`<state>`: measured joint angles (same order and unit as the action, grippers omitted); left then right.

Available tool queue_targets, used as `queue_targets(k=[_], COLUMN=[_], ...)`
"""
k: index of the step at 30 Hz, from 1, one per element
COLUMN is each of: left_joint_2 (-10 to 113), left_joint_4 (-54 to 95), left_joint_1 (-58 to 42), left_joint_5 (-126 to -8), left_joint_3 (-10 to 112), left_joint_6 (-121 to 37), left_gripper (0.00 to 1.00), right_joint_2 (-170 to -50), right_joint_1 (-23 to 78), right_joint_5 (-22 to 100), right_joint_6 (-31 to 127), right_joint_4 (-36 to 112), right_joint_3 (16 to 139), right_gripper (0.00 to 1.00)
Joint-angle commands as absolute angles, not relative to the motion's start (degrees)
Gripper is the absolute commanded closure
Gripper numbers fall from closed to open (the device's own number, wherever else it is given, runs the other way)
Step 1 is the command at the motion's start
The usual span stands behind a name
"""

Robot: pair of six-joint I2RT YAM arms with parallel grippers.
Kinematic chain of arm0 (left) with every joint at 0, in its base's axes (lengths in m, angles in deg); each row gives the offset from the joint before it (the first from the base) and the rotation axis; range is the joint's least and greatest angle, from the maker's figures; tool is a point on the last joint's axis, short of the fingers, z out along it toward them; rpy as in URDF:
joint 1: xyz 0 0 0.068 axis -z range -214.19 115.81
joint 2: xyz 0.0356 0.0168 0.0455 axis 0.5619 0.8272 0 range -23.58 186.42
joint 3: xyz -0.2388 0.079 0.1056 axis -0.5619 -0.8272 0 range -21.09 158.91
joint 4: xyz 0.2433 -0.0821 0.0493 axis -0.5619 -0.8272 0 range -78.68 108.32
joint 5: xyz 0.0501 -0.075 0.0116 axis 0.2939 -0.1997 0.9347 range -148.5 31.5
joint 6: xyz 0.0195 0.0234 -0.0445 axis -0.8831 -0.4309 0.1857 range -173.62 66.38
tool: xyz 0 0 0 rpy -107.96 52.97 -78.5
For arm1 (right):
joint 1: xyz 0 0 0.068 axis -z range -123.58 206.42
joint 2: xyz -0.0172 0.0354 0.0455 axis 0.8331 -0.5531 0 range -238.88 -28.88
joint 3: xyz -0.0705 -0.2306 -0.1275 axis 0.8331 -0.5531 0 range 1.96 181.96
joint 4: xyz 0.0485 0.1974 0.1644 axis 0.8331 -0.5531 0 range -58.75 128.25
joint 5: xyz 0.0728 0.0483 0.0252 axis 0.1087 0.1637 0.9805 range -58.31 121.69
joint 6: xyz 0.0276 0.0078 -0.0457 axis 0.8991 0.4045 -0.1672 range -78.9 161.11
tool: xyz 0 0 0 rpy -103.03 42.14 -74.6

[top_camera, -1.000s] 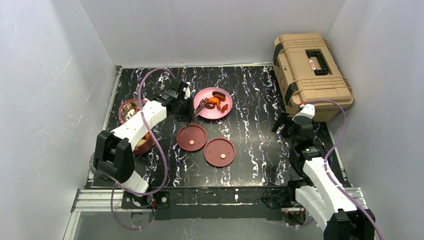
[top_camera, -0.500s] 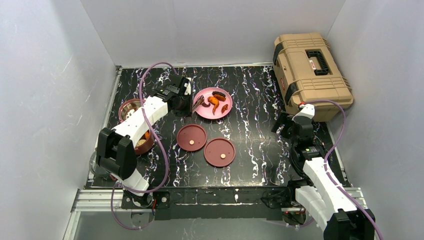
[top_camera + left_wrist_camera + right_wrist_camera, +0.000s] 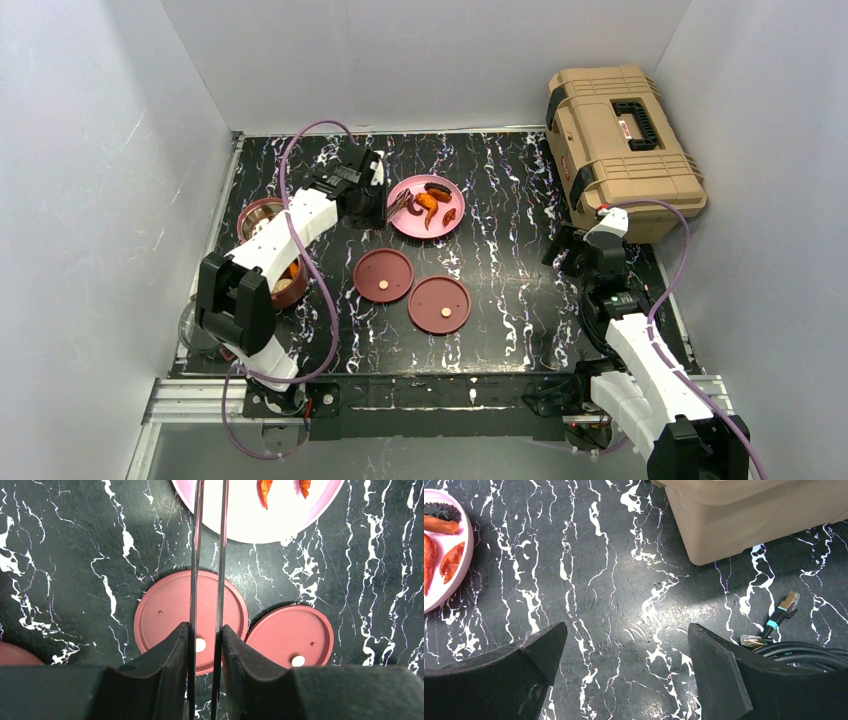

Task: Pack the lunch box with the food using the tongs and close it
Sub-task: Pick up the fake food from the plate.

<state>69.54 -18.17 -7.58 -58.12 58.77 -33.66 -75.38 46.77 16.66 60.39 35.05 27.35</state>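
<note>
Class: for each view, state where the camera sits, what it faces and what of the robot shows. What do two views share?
Top external: above and behind both arms, looking down at the table; left hand and right hand show.
Left wrist: on the left arm, looking down along the tongs at two lids; its fingers.
Right wrist: on the right arm, facing table and toolbox; its open fingers.
Shared: pink plate, all three.

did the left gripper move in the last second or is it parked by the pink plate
Yes. The left gripper, shut on the tongs, has shifted toward the back wall, from the pink plate's near-left rim to its left side.
</note>
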Motion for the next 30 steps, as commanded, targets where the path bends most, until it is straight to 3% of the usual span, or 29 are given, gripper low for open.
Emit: queue_targets(k=[1, 30], left_joint_2=[70.9, 71.98], left_joint_4=[-19.55, -17.64], left_joint_1=[-7.38, -5.17], left_joint_5=[-58.5, -56.45], left_joint_3=[60.93, 63.5], left_joint_6=[-34.58, -36.33], left_gripper=[0.73, 0.69], right_joint_2=[-75.43, -76.68], right_joint_1=[46.84, 46.84], right_joint_5=[16.38, 16.74], right_joint_6=[60.44, 60.93], right_joint_4=[37.29, 38.6], right_joint_3=[28.06, 27.8], right_gripper=[0.0, 0.0])
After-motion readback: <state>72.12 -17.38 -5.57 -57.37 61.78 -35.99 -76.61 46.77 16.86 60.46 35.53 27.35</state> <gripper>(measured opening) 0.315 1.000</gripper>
